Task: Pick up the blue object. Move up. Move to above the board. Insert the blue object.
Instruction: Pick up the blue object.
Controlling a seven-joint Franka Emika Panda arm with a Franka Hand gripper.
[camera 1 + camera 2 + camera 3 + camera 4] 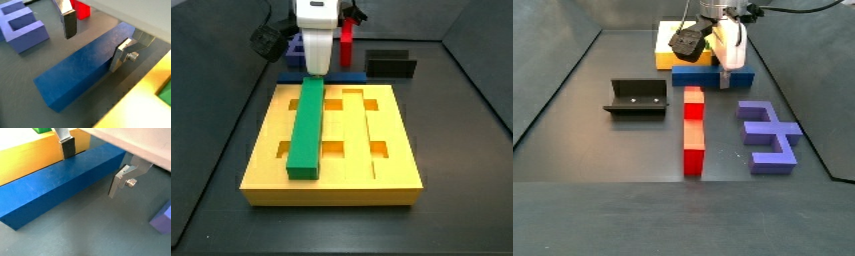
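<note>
The blue object [83,72] is a long dark blue bar lying flat on the dark floor, alongside the edge of the yellow board [143,102]. It shows in both wrist views [60,185] and in both side views [714,77], partly hidden behind the board [294,73]. My gripper [95,42] is open and low over the bar, one finger [69,25] on each side of it. The fingers [67,149] stand apart from the bar's sides. The board [372,140] carries a green bar [309,125] in one groove.
A purple-blue E-shaped block [767,135] lies on the floor near the bar, also in a wrist view [23,27]. A long red bar [694,130] lies beside it. The dark fixture [636,97] stands apart on the floor. Dark walls enclose the floor.
</note>
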